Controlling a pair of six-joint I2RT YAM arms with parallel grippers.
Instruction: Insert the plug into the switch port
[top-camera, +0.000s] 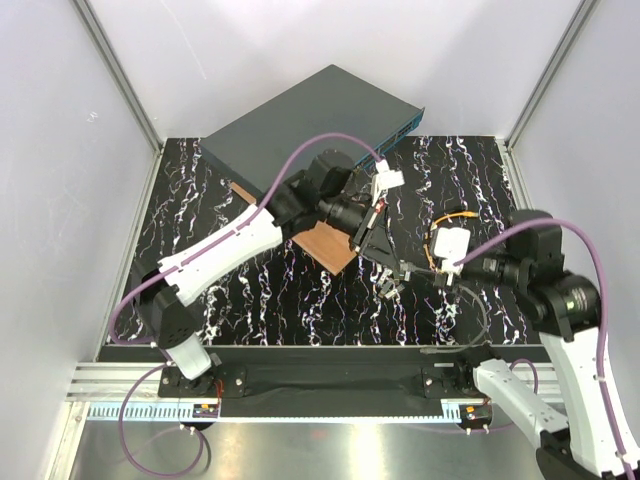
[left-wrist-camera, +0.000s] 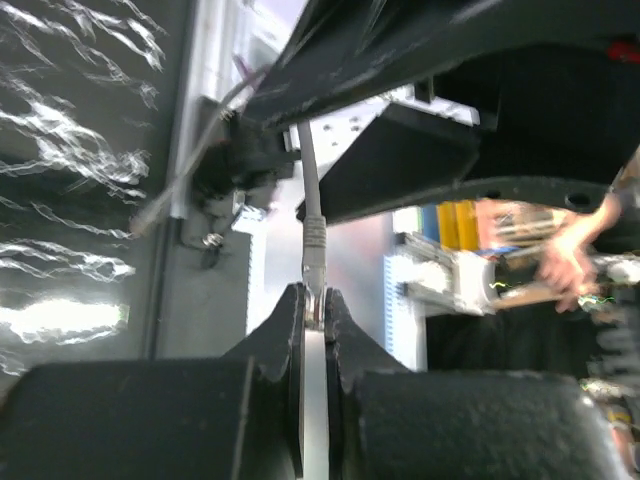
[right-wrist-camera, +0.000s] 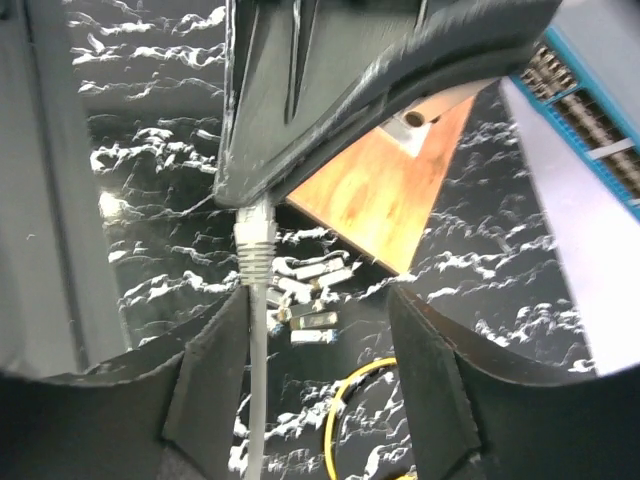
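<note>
Plug handed to the left arm: the plug (left-wrist-camera: 315, 285) at the end of a grey cable (right-wrist-camera: 255, 390) is seen clamped between the closed fingers of the left gripper (left-wrist-camera: 315, 300). It is held in the air on the near side of the switch (top-camera: 310, 120), apart from the row of switch ports (right-wrist-camera: 560, 72) on its teal-blue front face. Little more than the plug's ribbed boot (right-wrist-camera: 255, 248) is shown outside the fingers. The right gripper (right-wrist-camera: 315, 320), farther from the switch, is held with its jaws parted and nothing gripped. The grey cable is passed between its fingers, close against one of them, though contact cannot be made out. Small grey modules (right-wrist-camera: 305, 300) and a loop of orange cable (right-wrist-camera: 345, 400) are scattered on the black marbled tabletop (top-camera: 300, 300) in front of the switch, and a wooden board (right-wrist-camera: 380, 190) is laid by the switch's near edge
</note>
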